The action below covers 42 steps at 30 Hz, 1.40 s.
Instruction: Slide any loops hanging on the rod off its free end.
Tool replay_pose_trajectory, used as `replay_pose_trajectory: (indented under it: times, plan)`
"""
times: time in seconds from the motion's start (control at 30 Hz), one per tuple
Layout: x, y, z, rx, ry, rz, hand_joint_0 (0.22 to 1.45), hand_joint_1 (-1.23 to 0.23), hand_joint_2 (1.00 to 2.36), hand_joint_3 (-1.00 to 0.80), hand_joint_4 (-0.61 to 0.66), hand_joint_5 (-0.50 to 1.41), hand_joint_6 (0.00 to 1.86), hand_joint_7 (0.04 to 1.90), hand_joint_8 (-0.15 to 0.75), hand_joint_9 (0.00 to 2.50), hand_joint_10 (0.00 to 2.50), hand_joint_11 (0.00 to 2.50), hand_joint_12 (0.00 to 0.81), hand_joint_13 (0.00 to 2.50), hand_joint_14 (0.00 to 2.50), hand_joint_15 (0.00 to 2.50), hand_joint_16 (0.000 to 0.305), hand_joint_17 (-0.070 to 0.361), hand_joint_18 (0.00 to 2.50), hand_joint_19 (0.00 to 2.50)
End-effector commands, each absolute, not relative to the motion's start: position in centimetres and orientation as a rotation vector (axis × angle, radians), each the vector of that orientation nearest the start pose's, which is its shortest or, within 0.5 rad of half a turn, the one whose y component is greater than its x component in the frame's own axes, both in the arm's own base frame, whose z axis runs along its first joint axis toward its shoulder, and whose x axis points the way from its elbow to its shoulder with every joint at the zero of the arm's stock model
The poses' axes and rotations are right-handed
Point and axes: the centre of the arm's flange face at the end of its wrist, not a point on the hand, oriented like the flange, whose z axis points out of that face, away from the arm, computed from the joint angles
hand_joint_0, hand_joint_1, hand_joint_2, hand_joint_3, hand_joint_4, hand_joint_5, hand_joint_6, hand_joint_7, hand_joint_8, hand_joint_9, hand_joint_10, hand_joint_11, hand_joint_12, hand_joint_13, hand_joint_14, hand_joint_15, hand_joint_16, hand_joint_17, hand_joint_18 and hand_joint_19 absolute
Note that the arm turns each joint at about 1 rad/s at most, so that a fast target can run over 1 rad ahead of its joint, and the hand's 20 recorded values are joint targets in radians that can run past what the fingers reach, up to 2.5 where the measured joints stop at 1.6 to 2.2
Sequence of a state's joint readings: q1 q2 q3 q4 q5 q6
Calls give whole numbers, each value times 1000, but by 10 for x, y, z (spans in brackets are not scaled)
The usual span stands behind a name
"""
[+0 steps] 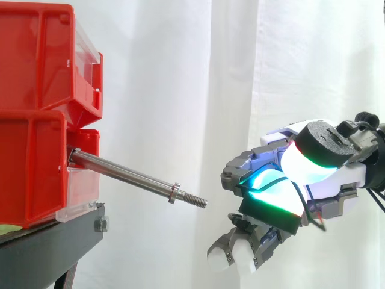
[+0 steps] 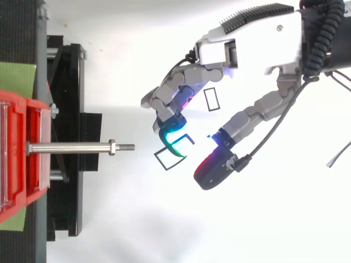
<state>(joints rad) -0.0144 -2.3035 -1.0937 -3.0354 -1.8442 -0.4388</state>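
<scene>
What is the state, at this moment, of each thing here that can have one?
rod: bare, no loop hanging on it.
nut: screwed on near the rod's free end.
hand: open, fingers loosely bent, holding nothing, apart from the rod.
black loops: lying flat, off the rod, near the hand.
red bins: stacked, upright on the stand.

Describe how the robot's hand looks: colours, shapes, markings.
The hand has a smooth white shell with a black ribbed patch on top. Its fingers are built of grey, metallic-looking segments. The thick pads glow cyan-green on one, red on another in the top view, and white in the side view.
</scene>
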Motion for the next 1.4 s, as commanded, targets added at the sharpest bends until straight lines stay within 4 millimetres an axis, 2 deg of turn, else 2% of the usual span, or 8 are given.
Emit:
replay_pose_trajectory:
  times: [0.0,0.13,0.3,0.8,1.0,1.17,1.27,1.37]
  plan:
    - [742,-116,266,804,1648,1046,614,-796,1019,-245,-68,-208,865,1379,253,688,6,138,269,529,0,0,43,97,482,27]
    - [743,-115,267,797,1644,1053,628,-799,1012,-367,-11,-208,854,1350,249,687,4,130,269,529,0,0,43,97,483,33]
    - [744,-115,267,796,1640,1055,623,-781,1008,-415,14,-204,845,1366,251,690,4,138,268,533,0,0,43,97,483,25]
    - [744,-113,266,799,1640,1056,567,-636,1009,-400,75,-171,830,1392,263,752,5,146,270,534,0,0,44,99,471,45]
    - [744,-113,266,802,1640,1056,574,-675,1017,-294,75,-166,833,1468,266,765,5,157,271,539,0,0,43,98,468,48]
    - [744,-113,266,802,1640,1056,590,-761,1019,-245,45,-195,859,1439,264,735,5,162,272,530,0,0,44,98,470,32]
    - [743,-112,266,811,1643,1059,605,-779,1017,-288,79,-208,864,1405,264,724,6,175,271,531,0,0,43,98,471,32]
    - [741,-111,261,830,1655,1063,593,-687,1008,-416,112,-194,853,1398,266,759,6,177,269,534,0,0,43,98,474,36]
